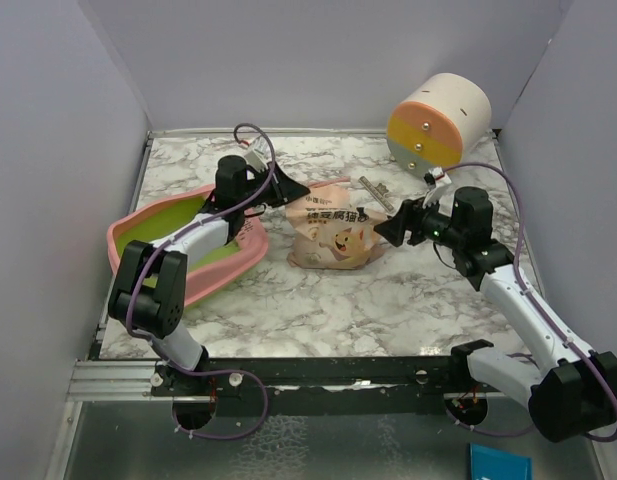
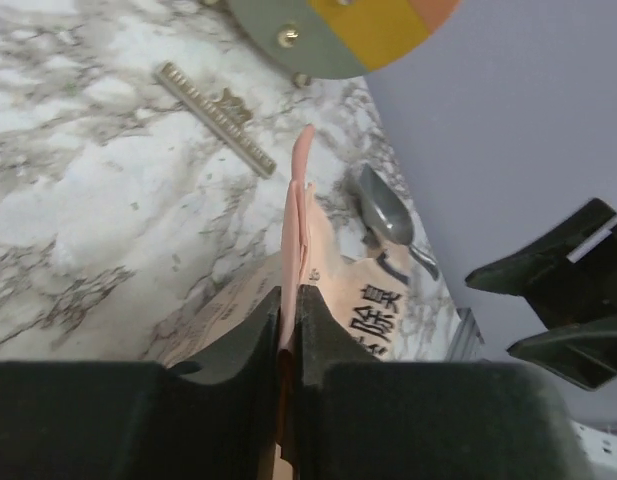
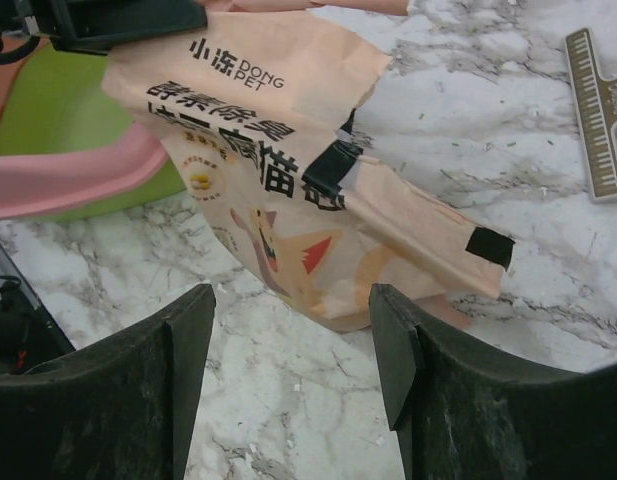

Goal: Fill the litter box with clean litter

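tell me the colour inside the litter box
Yellow-green inside the litter box, clearest in the top external view.

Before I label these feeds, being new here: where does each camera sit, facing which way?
Top: above and behind, looking down on the table; left arm and right arm show.
Left wrist: on the left arm, facing the drawers and scoop; left gripper shut on the bag.
Right wrist: on the right arm, facing the bag and tray; right gripper open.
Shared: all see the bag.
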